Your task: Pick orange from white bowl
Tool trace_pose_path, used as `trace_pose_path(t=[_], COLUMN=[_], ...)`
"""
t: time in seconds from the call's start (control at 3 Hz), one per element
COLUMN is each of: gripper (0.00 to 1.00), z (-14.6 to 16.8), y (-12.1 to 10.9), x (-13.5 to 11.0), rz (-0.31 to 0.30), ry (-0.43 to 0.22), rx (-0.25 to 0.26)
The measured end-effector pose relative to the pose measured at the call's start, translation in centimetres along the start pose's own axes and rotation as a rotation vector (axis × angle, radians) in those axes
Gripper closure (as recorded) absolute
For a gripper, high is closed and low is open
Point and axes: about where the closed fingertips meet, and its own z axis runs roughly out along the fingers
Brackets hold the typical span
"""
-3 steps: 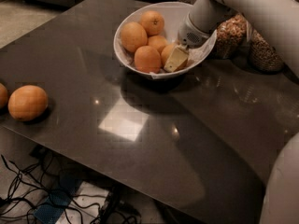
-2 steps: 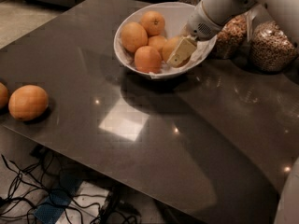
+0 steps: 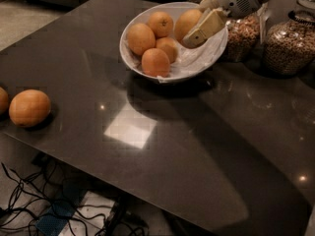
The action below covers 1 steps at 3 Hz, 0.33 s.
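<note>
The white bowl [image 3: 129, 53] stands at the back of the dark table, lined with crinkled white paper, with several deeper-orange oranges [image 3: 155, 62] in its left half. My gripper [image 3: 197, 23] comes in from the top right and is shut on the paler, oval orange [image 3: 185, 23]. It holds the orange over the bowl's right side, at rim height or a little above. One pale finger [image 3: 205, 26] lies across the orange's right side; the other finger is behind it.
Two glass jars of nuts [image 3: 288, 43] stand just right of the bowl, close to my arm. A loose orange [image 3: 29, 107] lies on the table at the left, with another [image 3: 2, 100] cut off by the frame edge. Cables lie on the floor past the table's near edge.
My gripper has risen with the pale orange in it. The orange has come up from among the others in the bowl.
</note>
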Motion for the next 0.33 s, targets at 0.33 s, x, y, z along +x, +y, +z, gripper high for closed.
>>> trace_pose_path(t=[0.33], gripper=[1.00], z=[0.00], y=[0.00], x=[0.00], rz=[0.000], ry=[0.000], rx=[0.000])
